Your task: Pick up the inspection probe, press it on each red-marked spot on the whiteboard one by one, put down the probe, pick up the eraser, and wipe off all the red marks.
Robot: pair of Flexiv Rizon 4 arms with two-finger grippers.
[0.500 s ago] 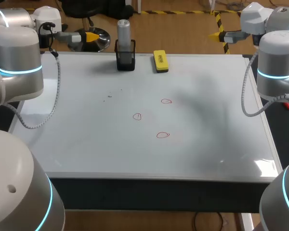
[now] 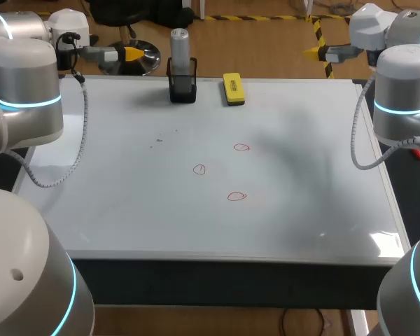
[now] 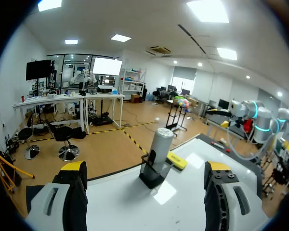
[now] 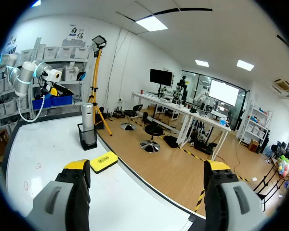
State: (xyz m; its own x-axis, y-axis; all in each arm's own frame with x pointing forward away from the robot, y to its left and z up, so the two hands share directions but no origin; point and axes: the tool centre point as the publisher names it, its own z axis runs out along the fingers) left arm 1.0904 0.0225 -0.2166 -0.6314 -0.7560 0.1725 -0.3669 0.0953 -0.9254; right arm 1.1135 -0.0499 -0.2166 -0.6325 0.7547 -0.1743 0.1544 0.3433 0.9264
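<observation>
The inspection probe (image 2: pixel 179 46), a grey cylinder, stands upright in a black holder (image 2: pixel 182 85) at the whiteboard's far edge. A yellow eraser (image 2: pixel 233 89) lies just right of it. Three red marks (image 2: pixel 241 148) (image 2: pixel 199 169) (image 2: pixel 236 197) are drawn near the middle of the whiteboard (image 2: pixel 126 203). My left gripper (image 2: pixel 129 54) hovers open at the far left corner, with the probe (image 3: pixel 160 145) and eraser (image 3: pixel 176 160) ahead of it. My right gripper (image 2: pixel 313 51) hovers open above the far right corner; the probe (image 4: pixel 87 118) and eraser (image 4: pixel 103 161) lie ahead of it.
The black holder (image 3: pixel 150 173) around the probe rises above the board. My left arm's grey cable (image 2: pixel 80 140) loops over the board's left side, and the right arm's cable (image 2: pixel 357 140) hangs over the right edge.
</observation>
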